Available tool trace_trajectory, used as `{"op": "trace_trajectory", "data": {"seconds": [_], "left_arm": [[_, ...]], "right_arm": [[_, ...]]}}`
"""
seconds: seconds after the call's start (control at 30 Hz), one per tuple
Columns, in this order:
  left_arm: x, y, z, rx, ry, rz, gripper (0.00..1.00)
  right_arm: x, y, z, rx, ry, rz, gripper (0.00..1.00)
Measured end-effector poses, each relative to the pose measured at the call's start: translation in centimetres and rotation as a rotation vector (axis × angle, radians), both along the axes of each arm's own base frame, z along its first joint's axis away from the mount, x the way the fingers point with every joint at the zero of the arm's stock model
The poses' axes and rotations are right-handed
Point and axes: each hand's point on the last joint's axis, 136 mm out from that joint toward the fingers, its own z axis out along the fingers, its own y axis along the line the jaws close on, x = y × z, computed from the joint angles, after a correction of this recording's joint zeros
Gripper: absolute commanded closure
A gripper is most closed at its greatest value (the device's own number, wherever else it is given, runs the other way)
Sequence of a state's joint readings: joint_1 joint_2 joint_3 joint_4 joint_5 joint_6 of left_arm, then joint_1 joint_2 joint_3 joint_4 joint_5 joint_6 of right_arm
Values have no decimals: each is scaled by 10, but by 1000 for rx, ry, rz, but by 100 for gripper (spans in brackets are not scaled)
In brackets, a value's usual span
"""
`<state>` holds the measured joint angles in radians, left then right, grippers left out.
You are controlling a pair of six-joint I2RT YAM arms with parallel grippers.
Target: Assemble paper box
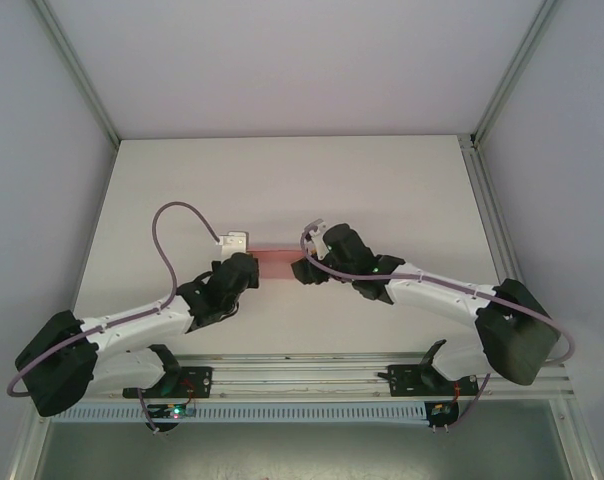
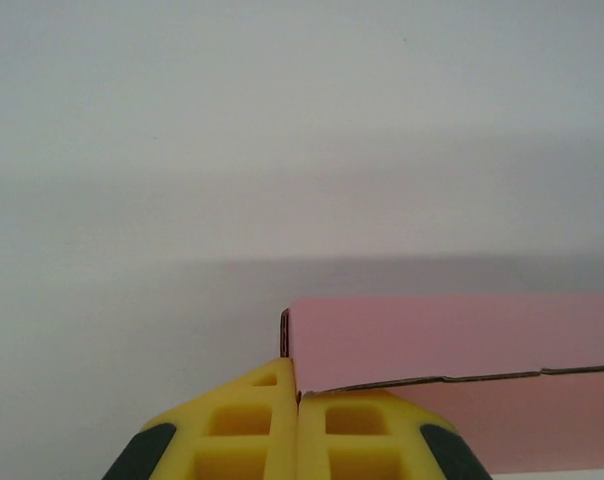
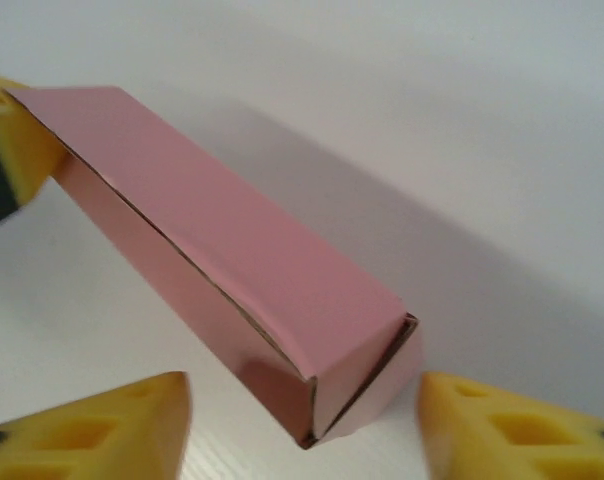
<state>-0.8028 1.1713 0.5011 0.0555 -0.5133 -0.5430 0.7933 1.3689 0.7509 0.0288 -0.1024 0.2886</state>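
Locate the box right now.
Top view: the box is mid-way across the table. The left end effector is shut on its left end; the open right end effector straddles its right end.

Inspection finding: nothing legible. I read no text, label, brand, number or sign on the faces of the pale-pink card box [image 3: 232,240]; its card is plain in both my wrist views. My yellow finger pads [image 2: 244,435] carry no readable marking. The white counter [image 1: 282,180] is unmarked. Seen from above, any marking on my arms is too small to tell.
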Motion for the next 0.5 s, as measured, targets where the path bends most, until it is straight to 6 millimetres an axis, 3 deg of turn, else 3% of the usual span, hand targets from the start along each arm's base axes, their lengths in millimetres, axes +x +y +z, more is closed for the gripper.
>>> {"op": "trace_trajectory", "data": {"seconds": [0.17, 0.27, 0.37, 0.5], "left_arm": [[2, -2, 0, 20, -24, 21, 100], [3, -3, 0, 26, -40, 33, 100], [4, -4, 1, 29, -51, 45, 100], [5, -5, 2, 31, -54, 54, 100]], "right_arm": [[5, 6, 33, 77, -12, -12, 9], [17, 2, 45, 106, -19, -87, 10], [34, -7, 41, 108, 13, -183, 16], [48, -7, 21, 87, 92, -242, 24]]}}
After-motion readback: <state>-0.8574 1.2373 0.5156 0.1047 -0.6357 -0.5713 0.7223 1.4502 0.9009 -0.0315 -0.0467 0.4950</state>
